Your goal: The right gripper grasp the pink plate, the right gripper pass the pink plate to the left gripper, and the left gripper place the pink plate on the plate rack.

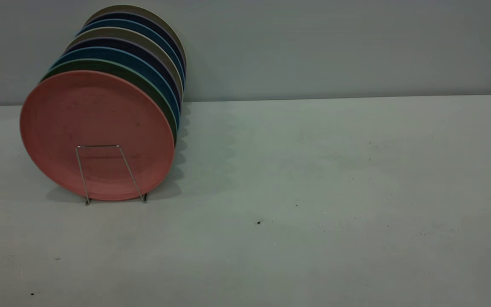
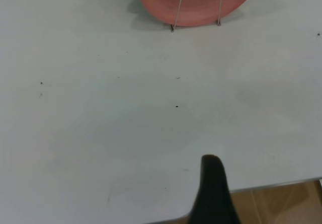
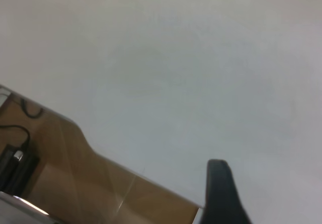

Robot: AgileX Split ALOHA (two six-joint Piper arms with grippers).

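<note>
The pink plate (image 1: 96,128) stands upright at the front of the plate rack (image 1: 98,146), behind its front wire loop, at the table's left. It also shows in the left wrist view (image 2: 196,2) with the rack's wires (image 2: 178,7) across it. Neither arm shows in the exterior view. Only a black tip of the left gripper (image 2: 214,183) shows, high over the table's near edge and well away from the plate, holding nothing. A black tip of the right gripper (image 3: 221,189) hangs over a bare table corner, holding nothing.
Several more plates (image 1: 143,64), green, blue, dark purple and beige, stand in a row behind the pink one. The table edge (image 2: 276,186) with brown floor beyond shows in the left wrist view. A table corner (image 3: 100,153) and black cables (image 3: 15,158) show in the right wrist view.
</note>
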